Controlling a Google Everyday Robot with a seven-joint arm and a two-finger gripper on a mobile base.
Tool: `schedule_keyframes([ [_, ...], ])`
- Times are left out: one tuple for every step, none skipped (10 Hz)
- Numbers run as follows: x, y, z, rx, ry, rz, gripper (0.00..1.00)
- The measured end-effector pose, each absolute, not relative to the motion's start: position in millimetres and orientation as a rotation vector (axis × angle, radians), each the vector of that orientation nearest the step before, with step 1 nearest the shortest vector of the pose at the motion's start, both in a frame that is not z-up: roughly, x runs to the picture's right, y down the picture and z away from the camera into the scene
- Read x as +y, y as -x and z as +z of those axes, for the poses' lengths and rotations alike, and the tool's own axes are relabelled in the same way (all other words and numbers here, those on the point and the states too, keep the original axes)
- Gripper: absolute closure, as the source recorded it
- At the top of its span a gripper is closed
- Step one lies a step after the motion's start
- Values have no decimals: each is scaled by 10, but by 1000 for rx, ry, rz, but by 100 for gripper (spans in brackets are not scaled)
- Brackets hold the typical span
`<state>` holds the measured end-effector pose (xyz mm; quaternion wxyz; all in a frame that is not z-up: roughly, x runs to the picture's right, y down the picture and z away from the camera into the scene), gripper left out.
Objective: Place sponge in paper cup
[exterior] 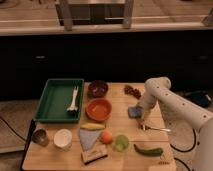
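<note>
A blue sponge (133,111) lies on the wooden table (125,157), right of the orange bowl. My gripper (142,119) hangs at the end of the white arm (165,97), right beside the sponge's right edge, close to the tabletop. The white paper cup (63,138) stands at the front left of the table, far from the gripper.
A green tray (52,100) with a white utensil sits at left. An orange bowl (98,109), a dark bowl (97,88), grapes (132,91), a fork (157,129), a green pepper (148,149), a banana, an orange fruit, a green cup and a metal can (40,137) lie around.
</note>
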<state>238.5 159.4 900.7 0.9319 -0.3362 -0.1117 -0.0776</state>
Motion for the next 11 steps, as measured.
schedule_keyframes([
  [1586, -2359, 9019, -232, 689, -167, 73],
  [1575, -2310, 9034, -236, 690, -179, 84],
  [1560, -2264, 9044, -239, 689, -191, 93],
  [1545, -2227, 9047, -242, 688, -201, 98],
  [1510, -2175, 9038, -244, 689, -218, 100],
  [1476, -2138, 9024, -246, 687, -229, 100],
  [1444, -2130, 9000, -245, 684, -236, 100],
  [1411, -2122, 8980, -247, 679, -242, 100],
  [1325, -2105, 8909, -250, 669, -255, 100],
  [1262, -2083, 8858, -254, 664, -267, 100],
  [1226, -2060, 8828, -261, 660, -278, 100],
])
